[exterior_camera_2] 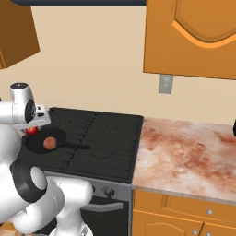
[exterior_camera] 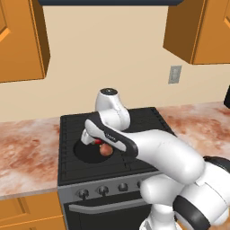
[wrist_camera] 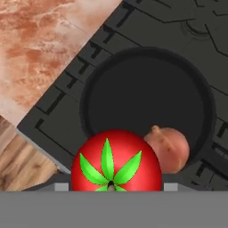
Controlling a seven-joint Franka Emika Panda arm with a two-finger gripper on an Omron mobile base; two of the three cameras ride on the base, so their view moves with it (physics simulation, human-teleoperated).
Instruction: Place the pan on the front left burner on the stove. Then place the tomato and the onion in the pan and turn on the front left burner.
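Red fills the bottom of my hand view: the tomato (wrist_camera: pixel 116 161), green stem leaves facing the camera, sits between my fingertips, and my gripper (wrist_camera: pixel 113 187) is closed on it. From the left base camera my forearm covers most of it. The brownish onion (wrist_camera: pixel 169 148) lies in the black pan (wrist_camera: pixel 147 93) on the stove's (exterior_camera: pixel 72 126) front left burner (exterior_camera: pixel 72 155).

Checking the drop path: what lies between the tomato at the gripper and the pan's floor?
Nothing. In the hand view the tomato hangs over bare black pan floor; the onion lies beside it.
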